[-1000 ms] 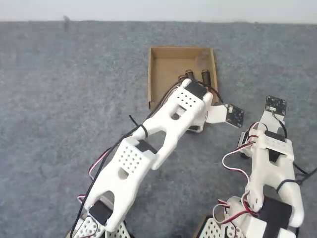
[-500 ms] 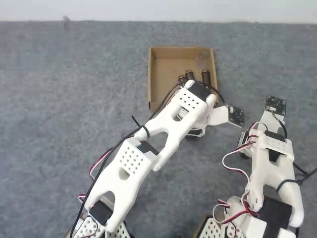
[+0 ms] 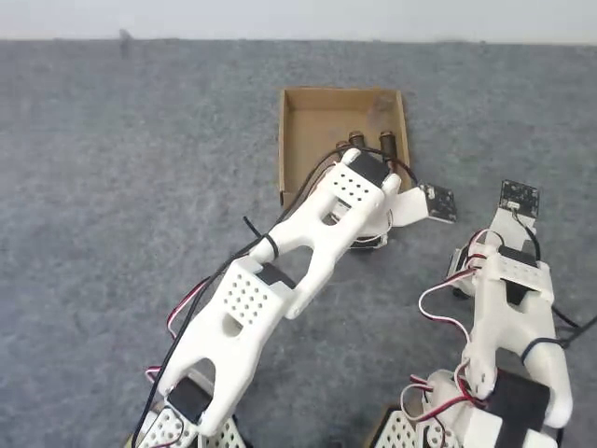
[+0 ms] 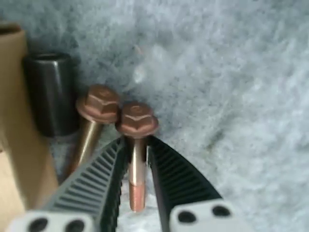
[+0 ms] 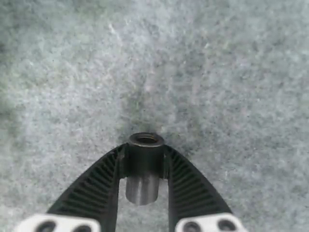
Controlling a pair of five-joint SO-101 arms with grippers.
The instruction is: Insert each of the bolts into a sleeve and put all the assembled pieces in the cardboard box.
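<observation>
Bolt (image 4: 136, 159), lower centre of the left wrist view: left pincer (image 4: 136, 143) is clenched on its shank. Second bolt (image 4: 96, 108) lies just beside it. Spare sleeve (image 4: 50, 94) stands at upper left, against the cardboard box (image 4: 17, 145) wall. Right pincer (image 5: 144, 151) grips the held sleeve (image 5: 143, 169).

High view, last second: left arm (image 3: 280, 271) closed its pincer at the box's near right corner. Right arm (image 3: 508, 299) unmoved.

Reading: grasp secured, bolt not yet lifted. Mating is pending.

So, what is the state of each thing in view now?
Box: open, assembled pieces inside.
Left gripper: jaws shut on held bolt.
Second bolt: loose, not sleeved.
Loose sleeve: free, by the box.
Right gripper: jaws shut on held sleeve.
</observation>
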